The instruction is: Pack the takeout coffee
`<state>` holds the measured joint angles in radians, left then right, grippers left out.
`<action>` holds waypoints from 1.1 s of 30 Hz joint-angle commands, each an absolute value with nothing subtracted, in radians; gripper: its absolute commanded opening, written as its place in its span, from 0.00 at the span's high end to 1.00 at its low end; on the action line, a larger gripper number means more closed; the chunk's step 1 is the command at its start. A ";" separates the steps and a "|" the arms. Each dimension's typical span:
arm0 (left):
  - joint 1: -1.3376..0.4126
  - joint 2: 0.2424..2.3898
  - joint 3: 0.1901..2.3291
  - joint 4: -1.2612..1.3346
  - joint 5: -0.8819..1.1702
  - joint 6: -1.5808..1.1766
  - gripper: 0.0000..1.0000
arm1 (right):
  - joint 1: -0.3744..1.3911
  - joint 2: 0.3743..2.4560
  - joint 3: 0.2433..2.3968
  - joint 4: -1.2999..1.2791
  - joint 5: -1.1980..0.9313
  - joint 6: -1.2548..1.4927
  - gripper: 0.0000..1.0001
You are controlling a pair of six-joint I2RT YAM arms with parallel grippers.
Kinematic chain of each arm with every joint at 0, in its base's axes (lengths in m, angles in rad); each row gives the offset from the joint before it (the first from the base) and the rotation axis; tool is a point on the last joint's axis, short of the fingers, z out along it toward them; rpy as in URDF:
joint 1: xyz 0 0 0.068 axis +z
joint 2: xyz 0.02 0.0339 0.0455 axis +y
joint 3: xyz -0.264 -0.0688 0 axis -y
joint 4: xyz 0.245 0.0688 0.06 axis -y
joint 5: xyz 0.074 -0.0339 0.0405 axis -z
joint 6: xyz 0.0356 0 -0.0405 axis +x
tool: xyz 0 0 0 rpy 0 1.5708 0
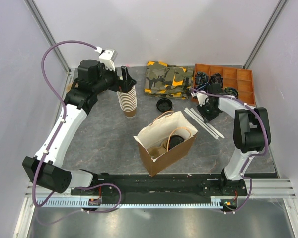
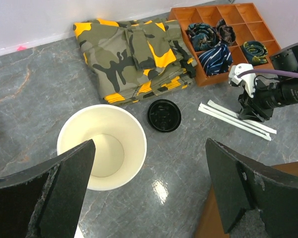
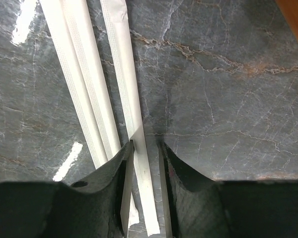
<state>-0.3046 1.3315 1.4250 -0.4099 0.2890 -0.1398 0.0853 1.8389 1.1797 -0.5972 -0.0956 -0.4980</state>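
Right pincer (image 3: 146, 147) straddles a wrapped straw (image 3: 123, 74), jaws slightly apart

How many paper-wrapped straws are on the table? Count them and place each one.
3, side by side on the table: the first straw and second straw lie just outside the right gripper, the third straw runs between its fingers. None seems hidden.

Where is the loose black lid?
In the top view, the loose black lid lies just below the folded camouflage cloth, right of the paper cup stack.
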 commanded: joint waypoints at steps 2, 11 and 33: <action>-0.287 1.301 1.402 -0.377 0.271 -0.113 0.00 | 0.103 1.810 1.088 -0.612 -0.058 -0.534 0.67; -0.279 1.307 1.368 -0.334 0.339 -0.103 0.00 | 0.100 1.861 1.120 -0.687 -0.095 -0.526 0.90; -0.278 1.256 1.172 -0.085 0.419 -0.078 0.00 | -0.057 1.571 1.587 -0.769 -0.229 -0.327 1.00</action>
